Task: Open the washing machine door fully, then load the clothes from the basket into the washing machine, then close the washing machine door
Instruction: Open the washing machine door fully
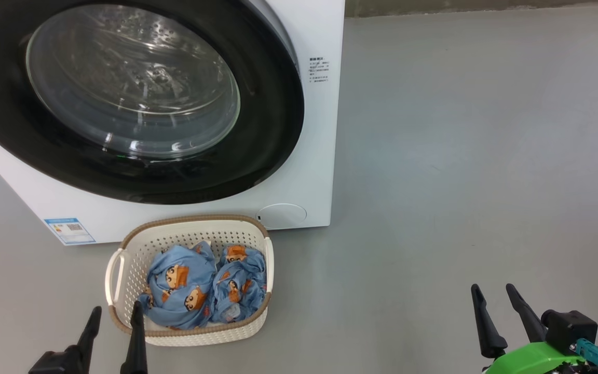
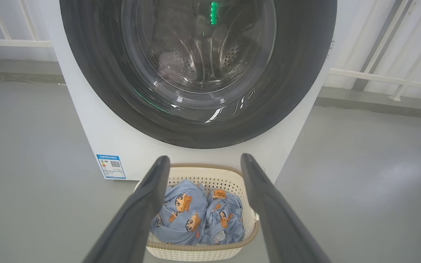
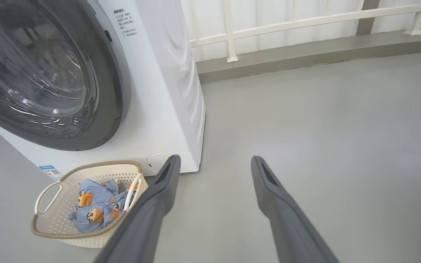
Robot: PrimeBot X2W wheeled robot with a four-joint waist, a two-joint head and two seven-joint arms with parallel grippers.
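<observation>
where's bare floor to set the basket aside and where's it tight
Bare: the grey floor right of the washing machine and basket, ahead of the right gripper; also floor left of the basket. Crowded: between basket and washing machine, below the door; clothes fill the basket.

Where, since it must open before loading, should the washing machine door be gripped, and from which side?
Probably the washing machine door at its black rim's right edge, hooked from the robot's right: there the rim stands proud of the white front, leaving a gap for fingers. The glass bowl bulges smooth, offering no hold.
</observation>
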